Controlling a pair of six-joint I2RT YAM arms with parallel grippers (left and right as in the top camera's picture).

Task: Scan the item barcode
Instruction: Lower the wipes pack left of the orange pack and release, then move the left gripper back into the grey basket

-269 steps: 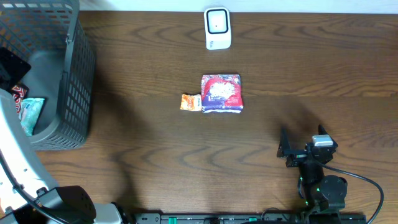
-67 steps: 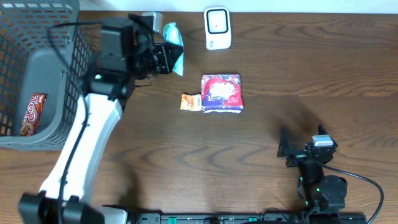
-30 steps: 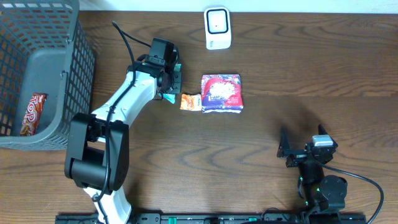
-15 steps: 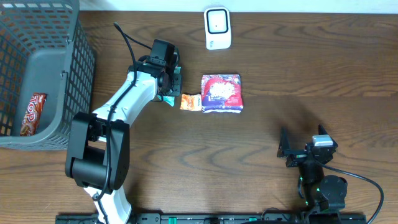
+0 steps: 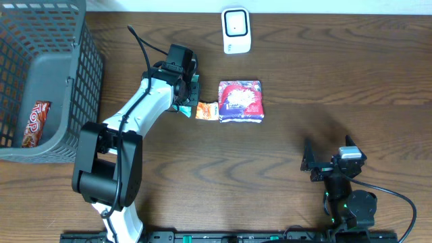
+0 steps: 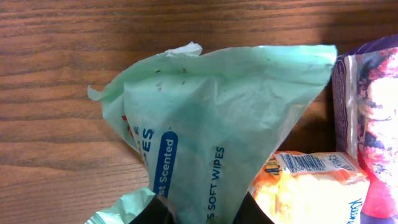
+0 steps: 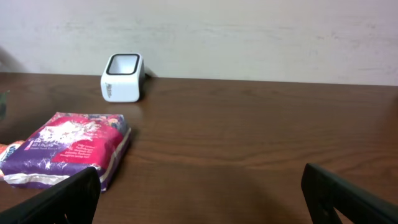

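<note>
Having come down from the scanner [image 5: 236,30], your left claw [image 6: 204,213] still pinches the wipes packet [image 6: 217,137], now low over the surface [image 5: 304,74] just beside the orange packet [image 5: 206,110]; likely scanned, so release. Right claw [image 7: 199,199] sits spread.

My table [image 5: 324,74] is dark brown wood, with the grain running left to right. At its far left stands a grey mesh basket [image 5: 84,88]. A small white scanner [image 5: 236,30] stands upright at the far edge, near the middle. Some way in front of it a flat purple and red packet [image 5: 241,101] lies on the wood. An orange packet [image 5: 206,111] lies right against that packet's left side (its barcode faces up). A pale green pack of wipes [image 6: 230,124] sits just left of the orange packet. Whether it rests on the wood I cannot tell.
</note>
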